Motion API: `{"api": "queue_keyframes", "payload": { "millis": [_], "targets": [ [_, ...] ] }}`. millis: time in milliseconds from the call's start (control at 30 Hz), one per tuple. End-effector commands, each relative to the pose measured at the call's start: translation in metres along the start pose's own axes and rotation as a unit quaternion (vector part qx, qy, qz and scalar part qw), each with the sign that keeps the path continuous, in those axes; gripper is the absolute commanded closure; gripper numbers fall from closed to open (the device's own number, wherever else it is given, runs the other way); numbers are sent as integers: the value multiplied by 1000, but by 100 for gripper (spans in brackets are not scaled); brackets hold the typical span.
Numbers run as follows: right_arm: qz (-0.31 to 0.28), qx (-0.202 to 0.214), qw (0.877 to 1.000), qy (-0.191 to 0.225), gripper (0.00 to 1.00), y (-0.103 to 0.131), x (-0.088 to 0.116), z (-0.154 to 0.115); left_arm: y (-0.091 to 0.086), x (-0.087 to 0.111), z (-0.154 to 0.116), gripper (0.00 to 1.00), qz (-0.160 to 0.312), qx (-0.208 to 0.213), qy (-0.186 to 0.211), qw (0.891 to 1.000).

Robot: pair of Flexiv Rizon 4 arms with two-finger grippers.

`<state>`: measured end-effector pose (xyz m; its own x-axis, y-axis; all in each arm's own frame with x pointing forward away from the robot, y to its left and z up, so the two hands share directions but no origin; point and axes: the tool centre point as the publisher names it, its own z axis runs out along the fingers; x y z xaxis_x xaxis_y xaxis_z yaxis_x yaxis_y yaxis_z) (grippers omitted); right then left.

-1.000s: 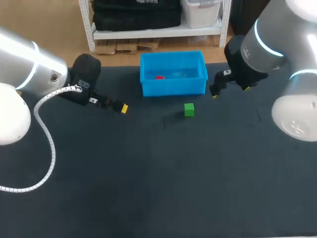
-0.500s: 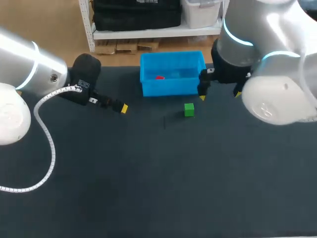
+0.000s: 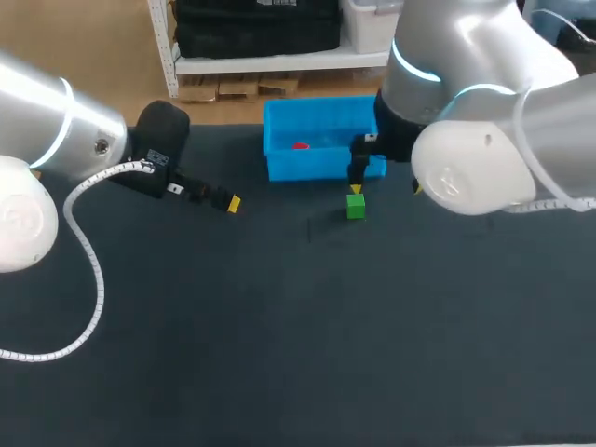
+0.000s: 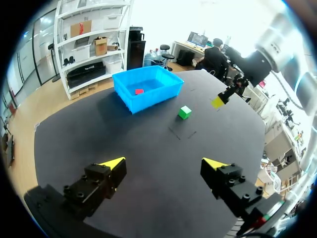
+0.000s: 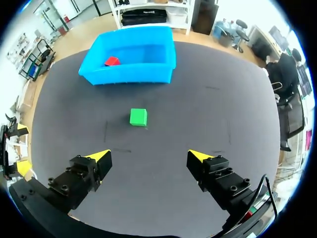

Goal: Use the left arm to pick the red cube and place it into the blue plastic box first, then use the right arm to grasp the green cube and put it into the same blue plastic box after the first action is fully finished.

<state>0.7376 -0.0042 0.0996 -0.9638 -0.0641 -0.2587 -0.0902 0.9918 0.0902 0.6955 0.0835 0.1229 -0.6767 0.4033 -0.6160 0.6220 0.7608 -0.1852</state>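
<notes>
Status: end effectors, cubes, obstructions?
Left end effector, right end effector open. Red cube inside blue plastic box. Green cube ahead of right, nothing between.

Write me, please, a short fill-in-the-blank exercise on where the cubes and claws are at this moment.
1. The red cube lies inside the ____ plastic box.
2. The green cube sits ____ the box, on the table.
3. The right claw is ____, with the green cube ahead of it.
4. The left claw holds ____.
Missing words: blue; outside; open; nothing.
</notes>
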Motion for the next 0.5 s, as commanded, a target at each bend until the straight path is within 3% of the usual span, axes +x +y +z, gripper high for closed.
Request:
{"api": "queue_keyframes", "payload": {
  "millis": [33,500],
  "targets": [
    [-7,-2,1000,-2,0,5,-4,11,1,1,0,0,1,3,-2,1000],
    [-31,-5,999,-11,0,17,-14,52,1,1,0,0,1,3,-2,1000]
  ]
}}
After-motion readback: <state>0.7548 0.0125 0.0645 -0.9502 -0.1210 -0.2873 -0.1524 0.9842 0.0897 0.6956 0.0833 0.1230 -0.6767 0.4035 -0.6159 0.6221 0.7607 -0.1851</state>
